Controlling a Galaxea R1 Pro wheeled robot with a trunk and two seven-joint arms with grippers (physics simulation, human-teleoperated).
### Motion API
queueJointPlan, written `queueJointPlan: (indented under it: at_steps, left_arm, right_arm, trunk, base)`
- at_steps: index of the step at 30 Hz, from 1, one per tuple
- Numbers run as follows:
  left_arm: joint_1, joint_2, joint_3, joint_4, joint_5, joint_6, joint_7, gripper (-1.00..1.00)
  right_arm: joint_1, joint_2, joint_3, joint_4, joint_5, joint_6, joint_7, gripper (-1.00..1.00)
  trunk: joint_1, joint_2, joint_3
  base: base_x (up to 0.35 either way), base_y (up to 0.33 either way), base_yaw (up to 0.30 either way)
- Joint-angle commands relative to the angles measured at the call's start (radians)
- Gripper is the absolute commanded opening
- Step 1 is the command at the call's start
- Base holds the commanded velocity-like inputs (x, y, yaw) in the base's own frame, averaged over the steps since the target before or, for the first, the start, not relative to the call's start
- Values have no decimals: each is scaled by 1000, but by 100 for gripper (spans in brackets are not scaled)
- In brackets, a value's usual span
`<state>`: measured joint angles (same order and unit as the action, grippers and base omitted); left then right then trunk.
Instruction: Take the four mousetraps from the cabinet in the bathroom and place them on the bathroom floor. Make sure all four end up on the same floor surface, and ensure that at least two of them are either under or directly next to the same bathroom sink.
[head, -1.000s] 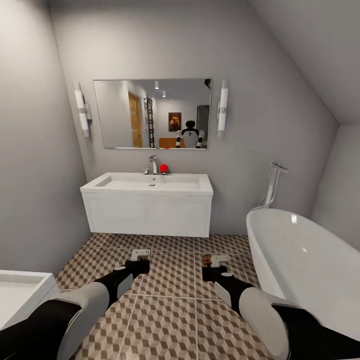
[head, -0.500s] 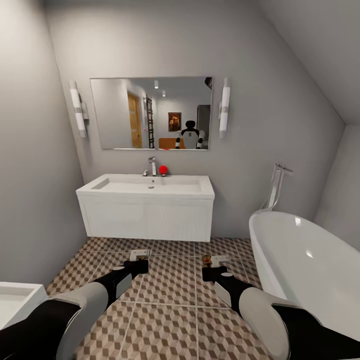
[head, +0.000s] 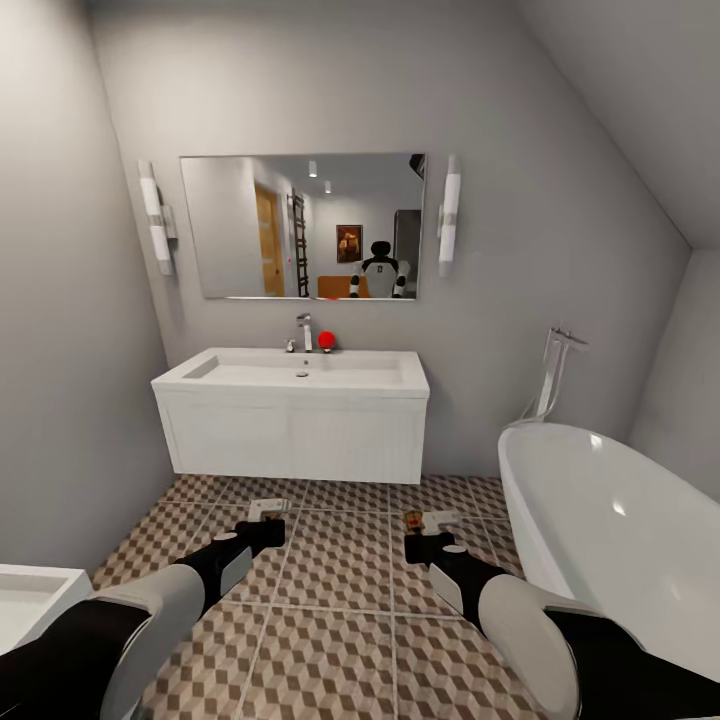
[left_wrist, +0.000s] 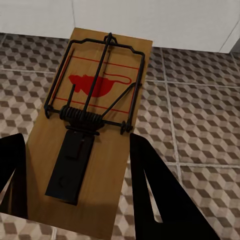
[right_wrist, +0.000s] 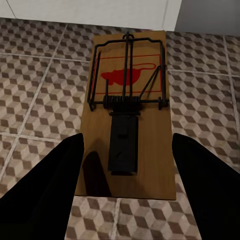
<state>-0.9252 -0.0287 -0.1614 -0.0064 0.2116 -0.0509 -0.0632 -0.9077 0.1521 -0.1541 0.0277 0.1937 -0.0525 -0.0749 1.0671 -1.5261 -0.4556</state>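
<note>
Left gripper (head: 268, 512): fingers pinch one mousetrap (left_wrist: 92, 125), lower centre-left of the head view.
Right gripper (head: 425, 522): clamps another mousetrap (right_wrist: 129, 115) (lower centre).
Bathroom sink (head: 300, 368): centre, beyond both.
Risk: releasing above the bathroom floor (head: 340, 560) could land the traps too far from it.

Sink (head: 300, 372) standing ahead against the wall, bathtub (head: 610, 520) lying to its right, tiled floor (head: 340, 590) spreading before both.

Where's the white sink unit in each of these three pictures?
Head: sink unit under the mirror, centre-left.
Left wrist: sink unit beyond the left mousetrap.
Right wrist: sink unit beyond the right mousetrap.
Shared: cube-patterned floor.
</note>
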Motion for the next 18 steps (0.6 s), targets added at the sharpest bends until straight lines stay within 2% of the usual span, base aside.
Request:
queueJointPlan:
  at_steps: [1,10,18]
  left_arm:
    - [-1,0,-8,2,6,-4,-1,-100]
    - [-1,0,-8,2,7,-3,0,-100]
    - [-1,0,-8,2,8,8,0,-100]
  right_arm:
    - [-2,0,-8,3,10,-4,-5,-100]
    - [-2,0,-7,3,11,-7,-7,-100]
    - [-1,-1,-7,3,11,-8,-6,-100]
  trunk:
    - [0,-1,-1]
    - [0,-1,-1]
    - [0,-1,-1]
  base:
    - [0,0,0]
    - [14,0,0]
    - [259,0,0]
